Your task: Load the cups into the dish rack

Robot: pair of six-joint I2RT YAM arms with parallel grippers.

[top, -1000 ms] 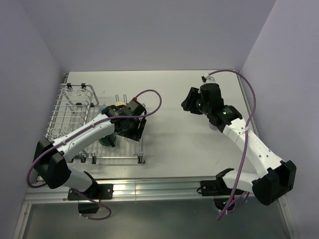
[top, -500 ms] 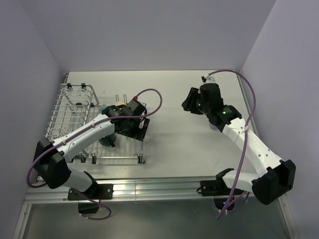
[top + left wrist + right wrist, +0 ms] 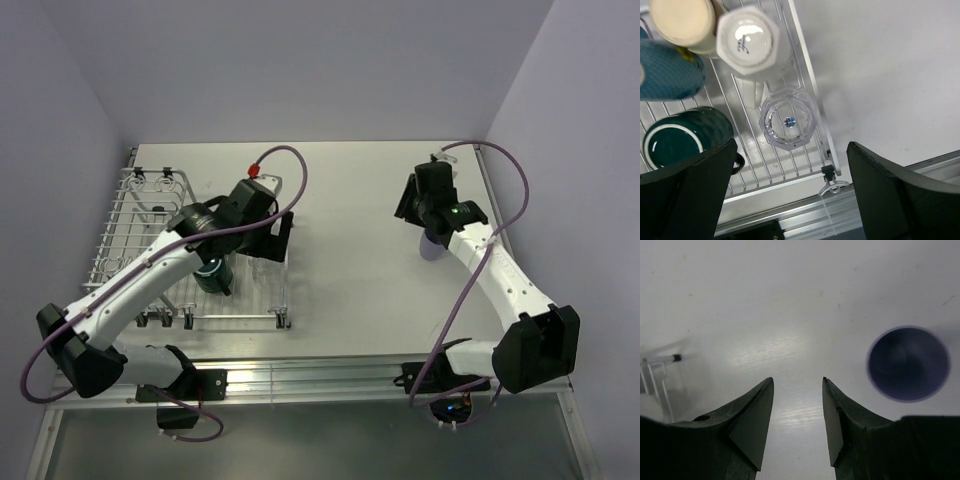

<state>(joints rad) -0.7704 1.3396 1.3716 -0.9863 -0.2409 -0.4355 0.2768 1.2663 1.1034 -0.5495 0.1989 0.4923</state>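
L claw [image 3: 790, 160] lifted, released off glass tumbler [image 3: 787, 122]; R claw [image 3: 797, 405], half-open empty, may clip lavender cup [image 3: 907, 364] at 3 o'clock.

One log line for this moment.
left claw: open over glass tumbler in dish rack | right claw: open, empty, lavender cup nearby on table

White table [image 3: 350, 200] in a lilac enclosure
The matte tabletop fills the space; a back wall [image 3: 300, 70], a left wall [image 3: 50, 150] and a right wall [image 3: 585, 120] rise around it, all plain lilac under even, soft light. A ribbed metal rail [image 3: 320, 378] runs along the table's near edge.
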